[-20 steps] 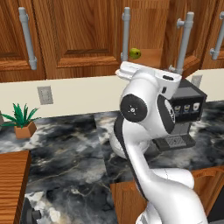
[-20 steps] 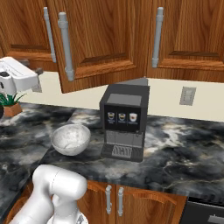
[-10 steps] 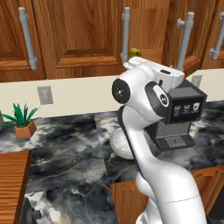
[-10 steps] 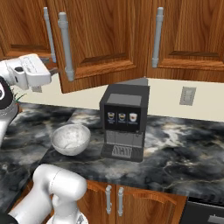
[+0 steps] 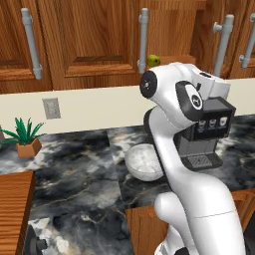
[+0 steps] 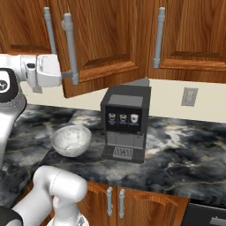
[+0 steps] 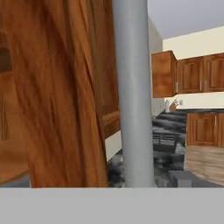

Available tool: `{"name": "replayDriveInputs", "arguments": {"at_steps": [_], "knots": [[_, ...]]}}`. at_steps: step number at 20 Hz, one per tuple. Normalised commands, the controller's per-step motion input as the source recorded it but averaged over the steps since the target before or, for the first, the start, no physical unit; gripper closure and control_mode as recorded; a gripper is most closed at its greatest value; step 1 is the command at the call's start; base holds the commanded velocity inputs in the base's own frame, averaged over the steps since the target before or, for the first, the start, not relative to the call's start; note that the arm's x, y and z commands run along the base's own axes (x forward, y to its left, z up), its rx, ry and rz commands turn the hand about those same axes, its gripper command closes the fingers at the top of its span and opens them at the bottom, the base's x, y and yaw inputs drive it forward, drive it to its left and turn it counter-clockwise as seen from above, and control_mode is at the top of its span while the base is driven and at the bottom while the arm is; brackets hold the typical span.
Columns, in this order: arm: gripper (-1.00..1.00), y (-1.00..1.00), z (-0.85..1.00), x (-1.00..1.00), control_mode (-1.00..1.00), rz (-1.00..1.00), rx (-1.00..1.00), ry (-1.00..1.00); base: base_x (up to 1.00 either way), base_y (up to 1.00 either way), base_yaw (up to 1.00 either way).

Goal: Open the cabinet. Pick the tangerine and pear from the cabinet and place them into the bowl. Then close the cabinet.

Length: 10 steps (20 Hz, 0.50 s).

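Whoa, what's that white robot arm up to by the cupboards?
It is opening a reddish-brown wall cabinet. The open claw is at the grey bar handle of one door, which already stands swung out from the cabinet front. Through the gap a yellow-green pear shows on the shelf inside. On the dark marble counter below, a pale stone-like bowl sits beside a coffee machine, with no fruit in it yet.

cabinet door ajar | pincer at handle (grey bar)
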Motion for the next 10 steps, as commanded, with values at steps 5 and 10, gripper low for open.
{"name": "replayDriveInputs", "arguments": {"at_steps": [5,10], "knots": [[-1.0,-1.0,-0.1,-0.26,-1.0,-0.24,0.1,0.03,0.0,0.0,0.0],[-1.0,-1.0,-0.27,-0.26,-1.0,-0.2,0.09,0.0,0.0,0.0,0.0]]}}
